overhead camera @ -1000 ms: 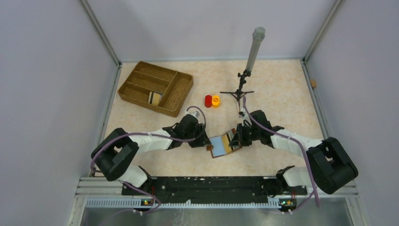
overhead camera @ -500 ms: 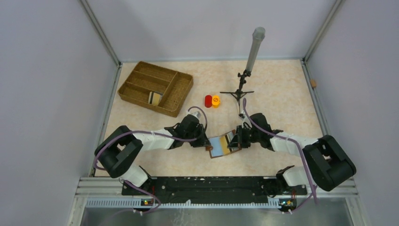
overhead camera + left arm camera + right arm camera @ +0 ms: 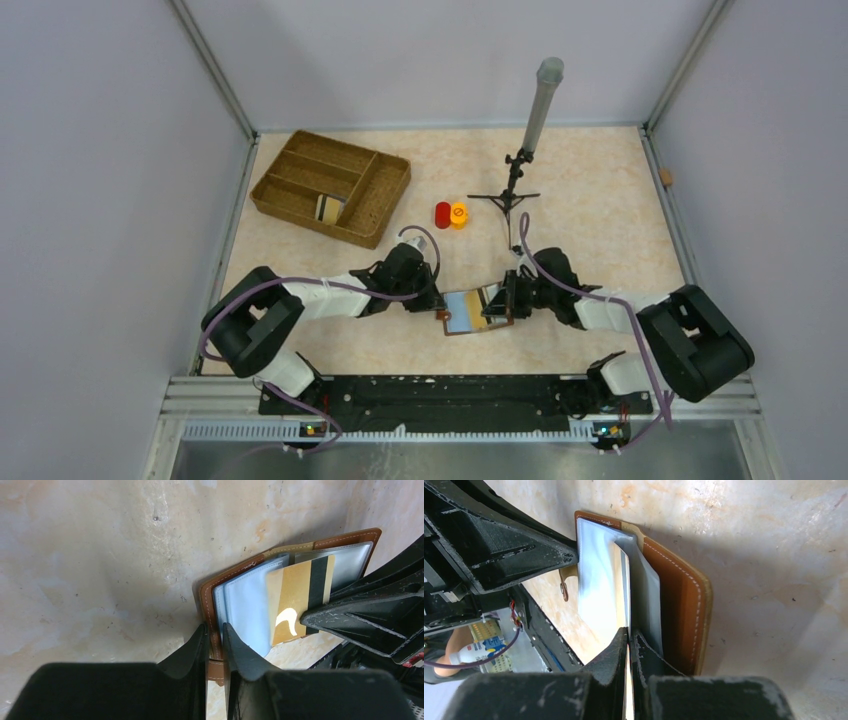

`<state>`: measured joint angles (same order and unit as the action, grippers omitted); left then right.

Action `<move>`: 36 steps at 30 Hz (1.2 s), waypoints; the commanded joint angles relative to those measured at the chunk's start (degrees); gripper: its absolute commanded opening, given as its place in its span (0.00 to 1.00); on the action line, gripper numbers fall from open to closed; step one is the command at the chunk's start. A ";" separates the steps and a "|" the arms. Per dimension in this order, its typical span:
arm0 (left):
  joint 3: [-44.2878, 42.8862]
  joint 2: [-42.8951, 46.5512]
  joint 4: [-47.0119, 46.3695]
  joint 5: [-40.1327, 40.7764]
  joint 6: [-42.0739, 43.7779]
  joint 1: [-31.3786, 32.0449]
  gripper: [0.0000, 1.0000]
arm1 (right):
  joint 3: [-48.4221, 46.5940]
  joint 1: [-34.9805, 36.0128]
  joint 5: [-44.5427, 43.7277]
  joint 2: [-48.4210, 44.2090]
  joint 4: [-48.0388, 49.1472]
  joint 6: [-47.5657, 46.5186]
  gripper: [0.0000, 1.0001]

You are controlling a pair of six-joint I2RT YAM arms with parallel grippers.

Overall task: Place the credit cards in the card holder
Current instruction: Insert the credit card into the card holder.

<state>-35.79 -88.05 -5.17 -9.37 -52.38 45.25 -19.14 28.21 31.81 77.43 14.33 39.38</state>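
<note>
The brown card holder lies open on the table between the arms, with pale blue-grey sleeves inside. My left gripper is closing on its left cover edge; the gripper shows in the left wrist view. My right gripper is shut on a gold credit card with a black stripe, held edge-on among the sleeves; the gripper shows in the right wrist view. The holder's right cover stands beside the card.
A divided wicker tray sits at the back left with a small object in it. Red and orange caps lie behind the holder. A black tripod with a grey pole stands at the back centre right.
The right gripper with the gold card has moved slightly nearer and lower over the holder. The holder has flattened and shifted a little. The left gripper has closed further.
</note>
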 commanded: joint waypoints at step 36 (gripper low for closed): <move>0.58 -1.12 -1.16 1.04 -2.81 1.68 0.05 | 0.28 7.13 -12.06 1.31 -2.30 5.84 0.09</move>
<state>-35.79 -88.66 -5.91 -7.90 -54.19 45.80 -17.54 33.58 26.28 78.87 19.86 47.20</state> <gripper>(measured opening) 0.066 0.056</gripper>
